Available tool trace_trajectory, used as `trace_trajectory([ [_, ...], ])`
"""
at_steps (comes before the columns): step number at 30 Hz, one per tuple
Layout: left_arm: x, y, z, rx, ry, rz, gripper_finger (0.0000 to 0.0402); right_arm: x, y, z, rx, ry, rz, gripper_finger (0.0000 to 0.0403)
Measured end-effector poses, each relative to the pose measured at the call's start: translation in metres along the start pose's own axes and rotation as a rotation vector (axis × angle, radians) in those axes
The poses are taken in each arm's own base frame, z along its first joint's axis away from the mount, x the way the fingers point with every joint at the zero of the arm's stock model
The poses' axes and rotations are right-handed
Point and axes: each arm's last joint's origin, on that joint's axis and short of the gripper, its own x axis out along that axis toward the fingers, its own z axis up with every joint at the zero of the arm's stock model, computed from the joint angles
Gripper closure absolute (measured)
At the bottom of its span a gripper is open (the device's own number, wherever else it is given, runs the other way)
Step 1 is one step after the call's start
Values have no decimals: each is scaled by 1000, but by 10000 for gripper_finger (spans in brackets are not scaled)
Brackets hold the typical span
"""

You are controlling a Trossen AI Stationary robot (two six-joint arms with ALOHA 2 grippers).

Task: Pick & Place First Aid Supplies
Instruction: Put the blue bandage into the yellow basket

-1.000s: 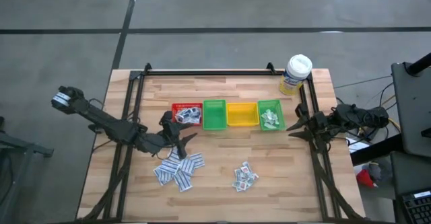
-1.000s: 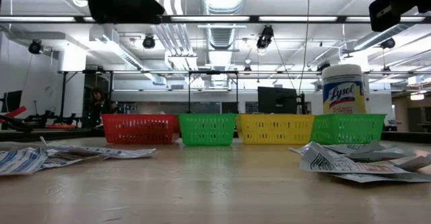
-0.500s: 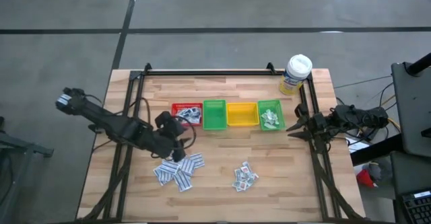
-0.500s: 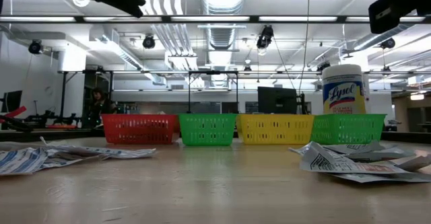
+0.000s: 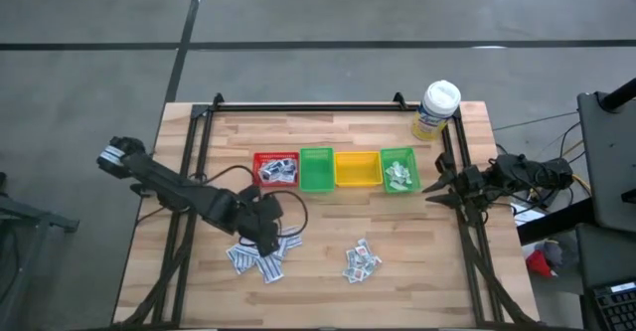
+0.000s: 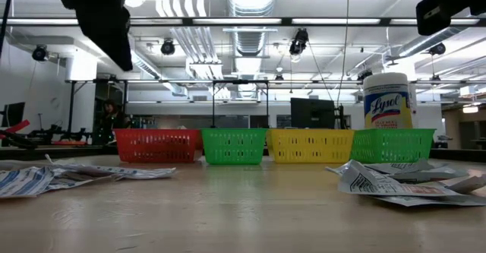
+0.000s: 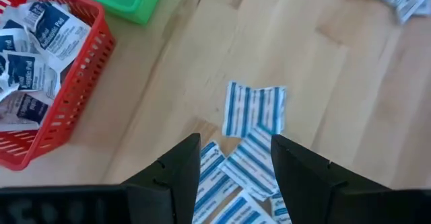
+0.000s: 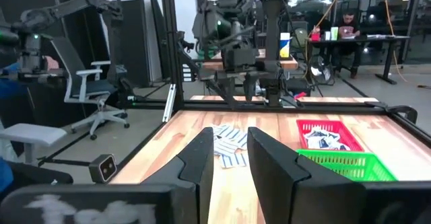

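Blue-striped white packets lie flat in a loose pile (image 5: 260,258) (image 7: 252,116) on the wooden table, near the front left. My left gripper (image 5: 266,238) (image 7: 236,162) hangs open above this pile, tipped steeply down, and its fingers stand well clear of the table in the low view (image 6: 102,17). A second pile of printed packets (image 5: 360,261) (image 6: 395,181) lies to the right. More packets fill the red bin (image 5: 275,169) (image 7: 40,69) and the right-hand green bin (image 5: 399,171). My right gripper (image 5: 432,190) (image 8: 230,163) waits open at the table's right edge, pointing level.
Four small bins stand in a row mid-table: red, green (image 5: 316,169), yellow (image 5: 357,169) and green. A white-capped bottle with a yellow label (image 5: 437,107) (image 6: 387,99) stands at the far right corner. Black frame rails run along the table's left, right and far sides.
My left gripper has swung away from the red bin toward the table's near edge. It has tipped from nearly level to pointing steeply down and now hangs over the blue-striped pile. It stays open. The packets have not moved.
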Motion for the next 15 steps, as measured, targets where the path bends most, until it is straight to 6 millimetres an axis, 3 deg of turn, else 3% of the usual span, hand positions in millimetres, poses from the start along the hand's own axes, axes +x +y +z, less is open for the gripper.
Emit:
trace_trajectory([
  [9,14,-4,-2,138,23,44,221,0,0,0,0,3,0,333],
  [15,19,-5,-3,70,36,62,221,0,0,0,0,3,0,331],
])
